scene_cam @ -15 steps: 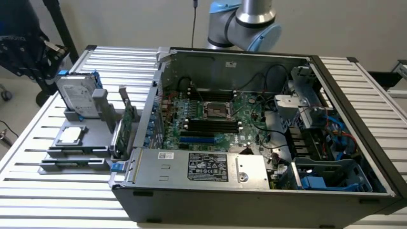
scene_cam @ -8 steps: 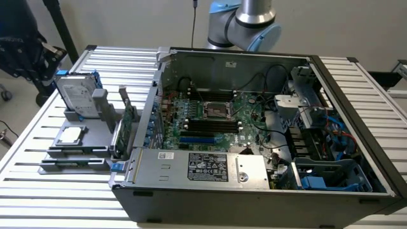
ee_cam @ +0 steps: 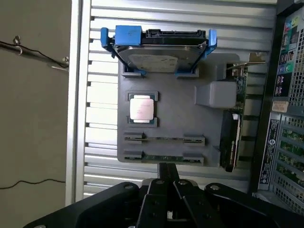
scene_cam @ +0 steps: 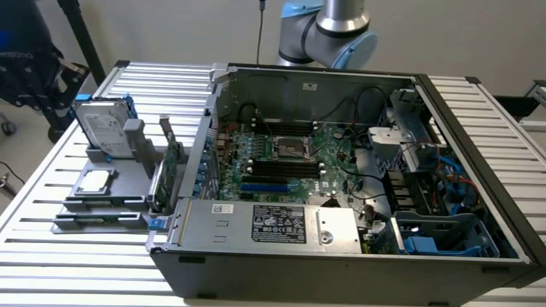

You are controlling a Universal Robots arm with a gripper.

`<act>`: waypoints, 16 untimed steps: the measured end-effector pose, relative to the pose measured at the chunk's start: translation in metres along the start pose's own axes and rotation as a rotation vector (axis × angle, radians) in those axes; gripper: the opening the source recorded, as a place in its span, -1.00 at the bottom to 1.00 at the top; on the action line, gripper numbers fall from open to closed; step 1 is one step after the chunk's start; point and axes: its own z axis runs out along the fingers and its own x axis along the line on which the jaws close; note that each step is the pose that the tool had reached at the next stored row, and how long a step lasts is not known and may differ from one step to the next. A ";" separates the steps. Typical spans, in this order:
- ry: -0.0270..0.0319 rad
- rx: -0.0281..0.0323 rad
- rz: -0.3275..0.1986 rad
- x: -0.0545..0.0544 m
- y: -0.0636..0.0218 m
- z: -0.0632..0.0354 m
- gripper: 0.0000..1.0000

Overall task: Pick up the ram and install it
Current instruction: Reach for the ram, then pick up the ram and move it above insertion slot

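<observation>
The ram [ee_cam: 163, 157] is a thin green stick standing on edge in the grey holder's [ee_cam: 180, 118] slot row nearest my gripper. In the exterior view the ram [scene_cam: 99, 219] sits at the holder's front edge, on the exterior view's left of the open computer case [scene_cam: 341, 268]. My gripper [ee_cam: 166, 170] hangs well above that end of the holder, its black fingers shut together with nothing between them. Black memory slots [scene_cam: 286, 168] lie on the green motherboard inside the case, below the processor socket [scene_cam: 291, 146].
On the holder also stand a silver hard drive [ee_cam: 161, 52] in blue brackets, a processor chip [ee_cam: 141, 108] and a taller green expansion card [ee_cam: 235, 128]. The case's power supply [scene_cam: 273, 224] and drive cages [scene_cam: 444, 230] crowd its front. The arm's joint [scene_cam: 328, 29] rises behind the case.
</observation>
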 end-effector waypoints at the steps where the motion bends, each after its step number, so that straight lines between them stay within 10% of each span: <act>1: 0.0008 0.0010 -0.018 0.000 0.0000 0.0002 -0.79; 16: 0.0002 0.0029 -0.065 0.000 -0.0002 0.0007 -0.79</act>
